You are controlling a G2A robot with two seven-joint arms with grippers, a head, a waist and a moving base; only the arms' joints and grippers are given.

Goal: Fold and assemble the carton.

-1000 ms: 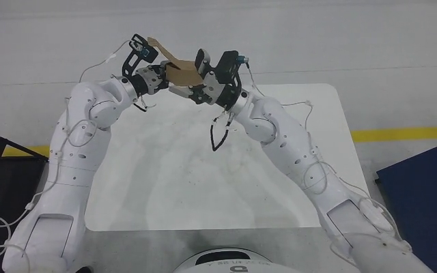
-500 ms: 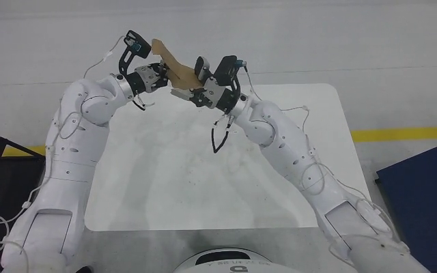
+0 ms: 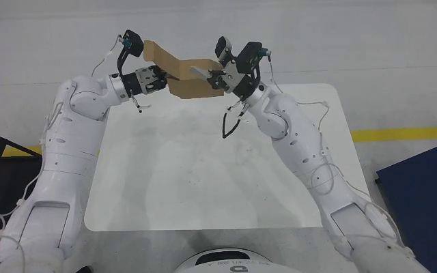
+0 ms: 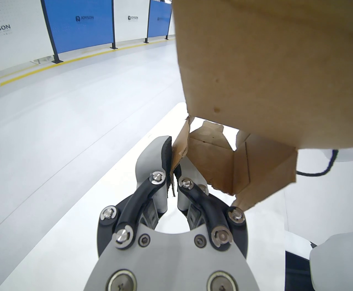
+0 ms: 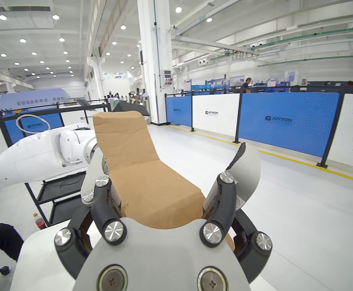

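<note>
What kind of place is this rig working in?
Most likely a factory or industrial exhibition hall: blue-and-white partition fences, a yellow floor line, and a high ceiling with overhead pipework.

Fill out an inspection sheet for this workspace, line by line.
Surface: white table, carton not resting on it.
Job's things: brown carton, partly folded, held up over the table's far edge.
Clutter: nothing seen.
Hands: left hand shut on a carton flap; right hand open, straddling a panel.
Cables: black cable loops below the right wrist.
Surroundings: yellow floor line; blue-and-white barriers.
</note>
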